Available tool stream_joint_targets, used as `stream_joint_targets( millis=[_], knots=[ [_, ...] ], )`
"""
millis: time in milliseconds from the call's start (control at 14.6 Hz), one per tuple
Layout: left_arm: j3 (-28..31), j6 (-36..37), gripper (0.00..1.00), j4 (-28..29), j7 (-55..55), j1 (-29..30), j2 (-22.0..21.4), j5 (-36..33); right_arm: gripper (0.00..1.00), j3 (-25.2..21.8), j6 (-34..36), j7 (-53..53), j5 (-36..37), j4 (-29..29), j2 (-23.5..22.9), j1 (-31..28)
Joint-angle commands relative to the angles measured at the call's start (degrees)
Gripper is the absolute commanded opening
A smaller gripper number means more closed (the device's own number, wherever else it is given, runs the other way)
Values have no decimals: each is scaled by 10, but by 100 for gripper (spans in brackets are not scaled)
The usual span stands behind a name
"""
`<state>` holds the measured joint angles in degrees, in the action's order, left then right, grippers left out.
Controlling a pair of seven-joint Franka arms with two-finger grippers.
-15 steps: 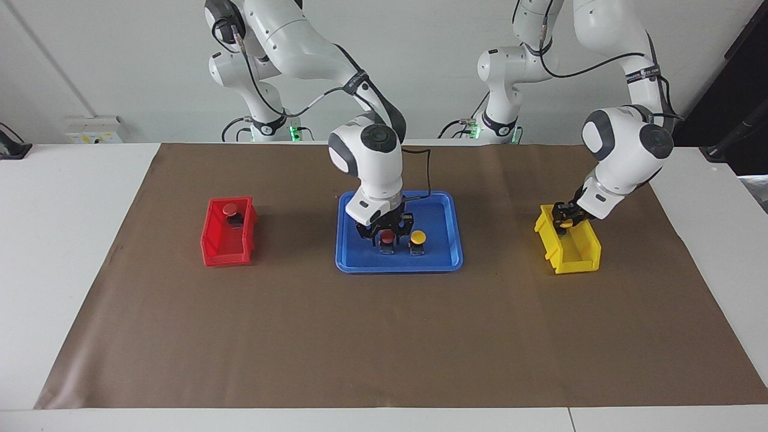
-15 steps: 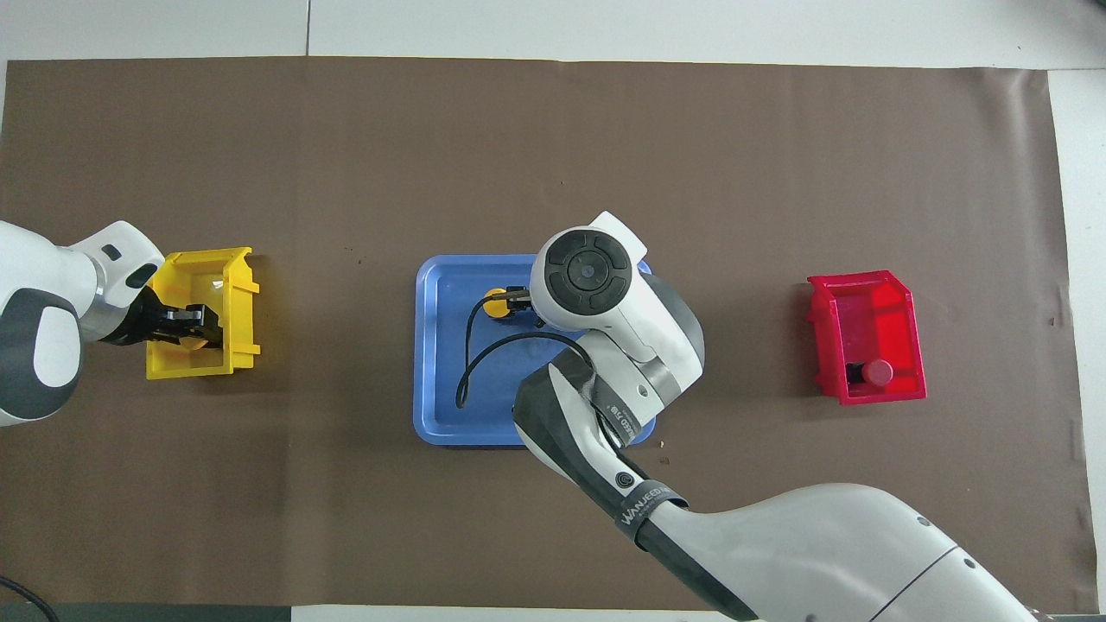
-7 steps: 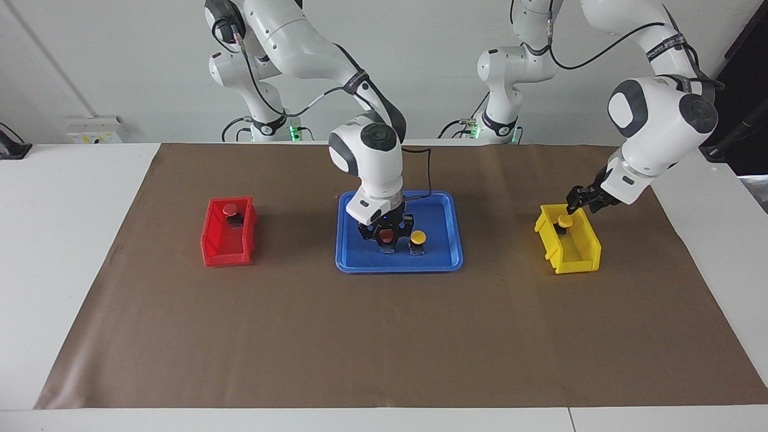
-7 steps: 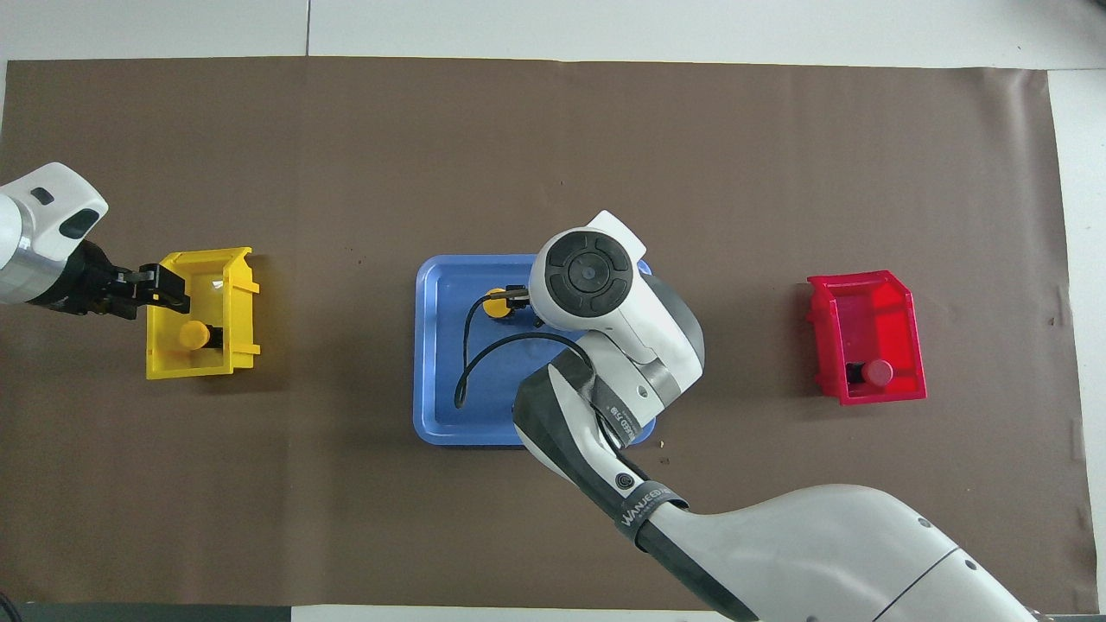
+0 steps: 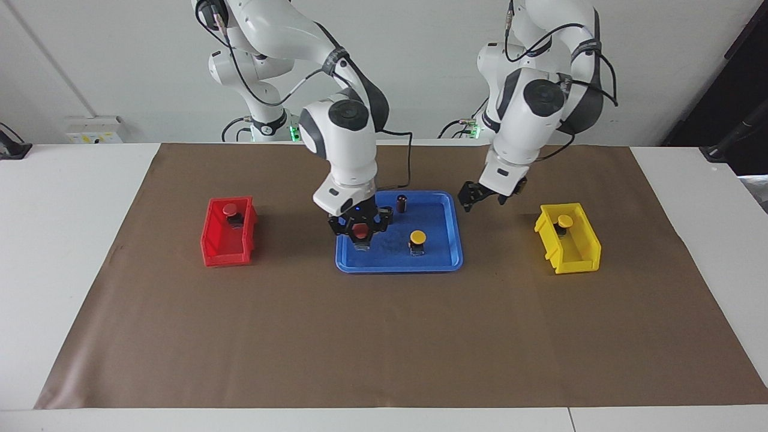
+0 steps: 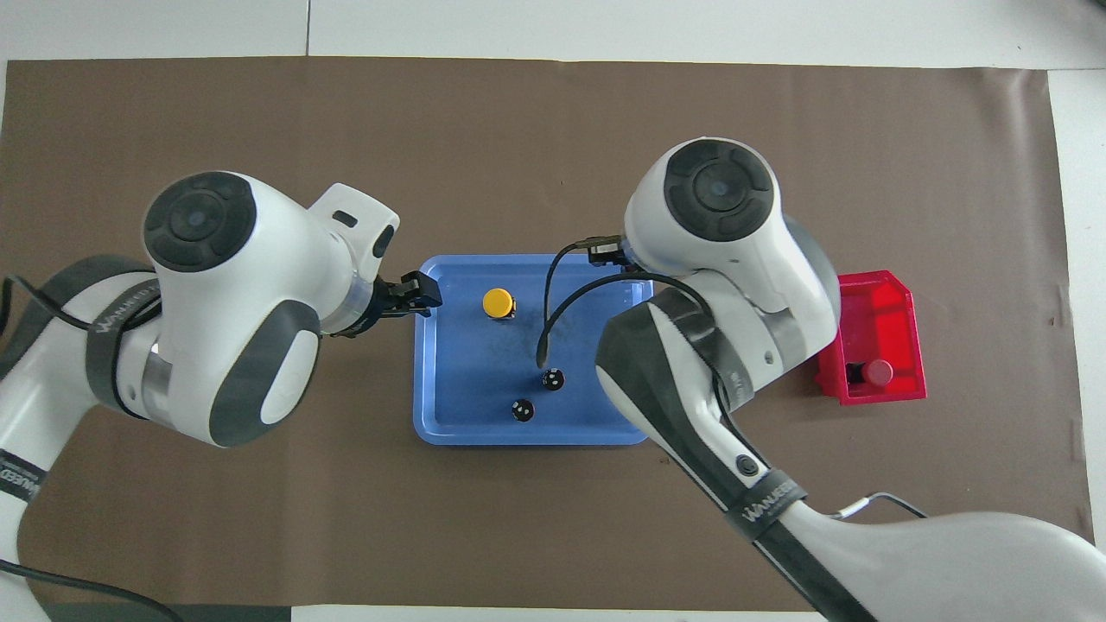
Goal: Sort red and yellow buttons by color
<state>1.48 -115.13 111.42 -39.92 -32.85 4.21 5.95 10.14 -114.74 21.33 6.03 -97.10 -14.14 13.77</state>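
Jaws of my right gripper (image 5: 360, 231) clamp a red button (image 5: 360, 230) over the blue tray (image 5: 441, 261). My left gripper (image 5: 476, 196), jaws spread and empty, hangs beside that tray. One yellow button (image 5: 417, 239) stands in the tray, another (image 5: 563, 221) in the yellow bin (image 5: 577, 255); the second red button (image 5: 229, 209) sits in the red bin (image 5: 219, 252).

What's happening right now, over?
Right gripper shut on red button, over blue tray. Left gripper over the mat beside it. One yellow button left in tray. Nothing in the way.
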Motion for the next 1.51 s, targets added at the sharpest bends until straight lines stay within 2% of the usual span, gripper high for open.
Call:
stream_joint_targets(
  millis=[0,274,343,617,754,960,1302,1440],
  knots=[
    [12,-54,98,-21,-73,-58,59,12,30,9,48,-121,-5,-26,43,-99],
    [12,-113,98,-23,-71,-68,107,11,30,9,13,-239,-30,-100,68,-213],
    [13,-126,98,-25,-70,-70,120,8,30,9,-18,-278,-31,-126,78,-239],
    [13,-137,96,-41,-67,-71,139,6,30,9,-113,-290,-31,-228,110,-250],
    [13,-139,86,-41,-66,-72,139,6,30,9,-115,-293,-31,-242,114,-250],
    [13,-138,63,-52,-66,-66,142,6,30,9,-118,-293,-31,-252,115,-250],
    [13,-140,49,-60,-66,-64,148,9,31,8,-167,-295,-31,-298,125,-251],
    [13,-142,32,-60,-66,-64,150,9,32,8,-173,-295,-31,-299,118,-251]
  ],
)
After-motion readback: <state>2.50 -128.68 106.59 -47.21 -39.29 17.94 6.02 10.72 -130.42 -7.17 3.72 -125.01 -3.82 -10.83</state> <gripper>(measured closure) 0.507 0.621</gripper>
